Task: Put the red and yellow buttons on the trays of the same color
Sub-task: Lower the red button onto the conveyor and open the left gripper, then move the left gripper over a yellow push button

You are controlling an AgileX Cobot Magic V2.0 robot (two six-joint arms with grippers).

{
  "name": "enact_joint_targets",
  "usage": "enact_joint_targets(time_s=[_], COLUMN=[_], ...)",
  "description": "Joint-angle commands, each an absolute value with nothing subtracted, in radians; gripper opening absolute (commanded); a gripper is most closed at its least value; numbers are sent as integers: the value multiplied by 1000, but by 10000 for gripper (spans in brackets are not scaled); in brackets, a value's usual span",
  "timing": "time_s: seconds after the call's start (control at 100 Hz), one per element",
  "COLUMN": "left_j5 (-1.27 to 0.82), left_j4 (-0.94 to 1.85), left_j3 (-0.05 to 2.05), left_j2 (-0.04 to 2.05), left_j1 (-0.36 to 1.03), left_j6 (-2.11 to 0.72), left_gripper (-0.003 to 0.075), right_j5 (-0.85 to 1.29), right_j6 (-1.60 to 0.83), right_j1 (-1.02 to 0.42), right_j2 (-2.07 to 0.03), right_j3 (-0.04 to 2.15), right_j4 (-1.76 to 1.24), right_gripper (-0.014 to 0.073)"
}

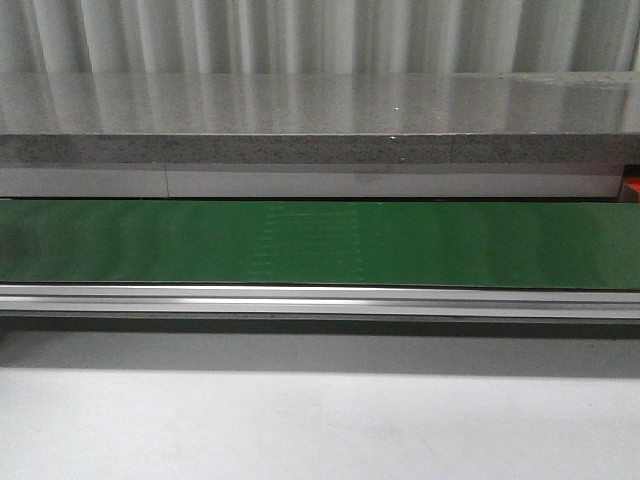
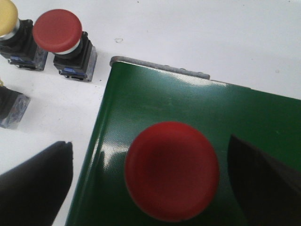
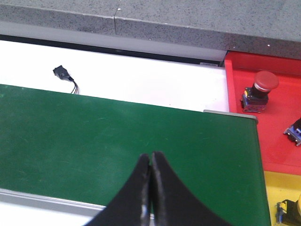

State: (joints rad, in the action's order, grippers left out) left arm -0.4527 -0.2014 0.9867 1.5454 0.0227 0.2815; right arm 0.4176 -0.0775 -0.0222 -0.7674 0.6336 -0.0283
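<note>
In the left wrist view a red button stands on the green belt near its end. My left gripper is open above it, one finger on each side, neither touching. On the white table beyond wait another red button and a yellow button. My right gripper is shut with nothing in it, over the green belt. Past that belt's end lie the red tray, holding a red button, and the yellow tray, holding a yellow-capped button. Neither gripper shows in the front view.
A third button base sits at the left wrist view's edge. A small black connector with wires lies on the white surface behind the belt. A grey stone ledge runs behind the belt; a metal rail fronts it.
</note>
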Motion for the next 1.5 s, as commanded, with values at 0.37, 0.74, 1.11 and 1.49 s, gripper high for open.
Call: enact_joint_targets(time_s=[0.37,0.74,1.11,1.49], left_j5=[-466,-521,-387,-365], left_j4=[-289,-256,-256,-256], left_j3=[1134,1134,1136,1259], left_j2=[1333,1450,1618,1806], left_j1=[-44,-299,-325,-325], left_j6=[284,286,286,286], left_gripper=[617,617,617,617], right_j5=[348,348,348,348], right_j6=[-86,-86,-86,-86], right_j1=[-25,-25,-25,-25], right_j2=[-757,-757,-757,-757], right_j3=[667,667,667,667], right_j4=[-25,-25,-25,-25], right_gripper=[-68,-68,-68,-68])
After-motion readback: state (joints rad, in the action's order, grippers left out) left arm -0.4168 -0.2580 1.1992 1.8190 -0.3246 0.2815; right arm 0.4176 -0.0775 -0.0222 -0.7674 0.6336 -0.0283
